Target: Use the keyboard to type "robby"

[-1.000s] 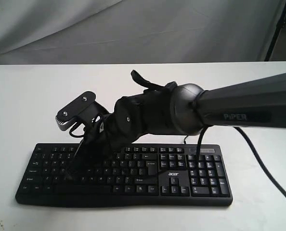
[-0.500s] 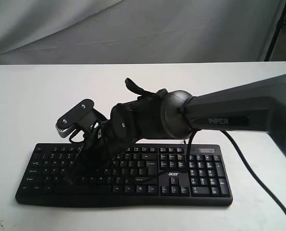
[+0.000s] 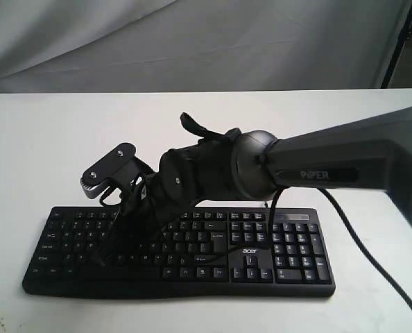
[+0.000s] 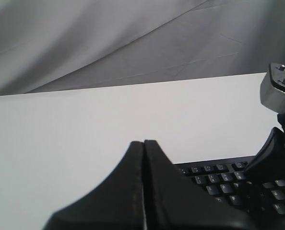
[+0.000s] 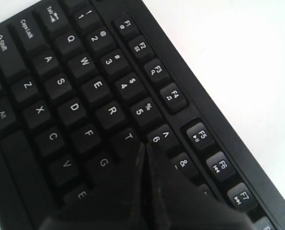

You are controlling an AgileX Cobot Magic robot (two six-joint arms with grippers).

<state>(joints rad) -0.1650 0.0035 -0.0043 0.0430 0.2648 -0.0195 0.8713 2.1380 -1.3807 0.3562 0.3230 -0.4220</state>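
Observation:
The black keyboard (image 3: pixel 296 258) lies near the front of the white table, its "acer" logo (image 3: pixel 252 250) facing me. My right arm (image 3: pixel 331 163) reaches across it to its left half. The right gripper (image 5: pixel 145 143) is shut with nothing in it, its tip low over the letter keys between T and 6 in the right wrist view, covering the keys beyond T. The exterior view shows it as a dark shape (image 3: pixel 119 223) that blends into the keys. My left gripper (image 4: pixel 144 142) is shut and empty, off the keyboard's (image 4: pixel 219 178) end; the exterior view does not show it.
A thin black cable (image 3: pixel 216 258) lies across the keys near the logo. A thicker arm cable (image 3: pixel 372 239) trails over the table at the right. Grey cloth (image 3: pixel 192 41) hangs behind the table, and a dark stand leg (image 3: pixel 399 41) stands at the far right.
One second ago the right arm's wrist sat higher and further right. It then dropped and shifted left over the keys; for the last half second nothing has moved.

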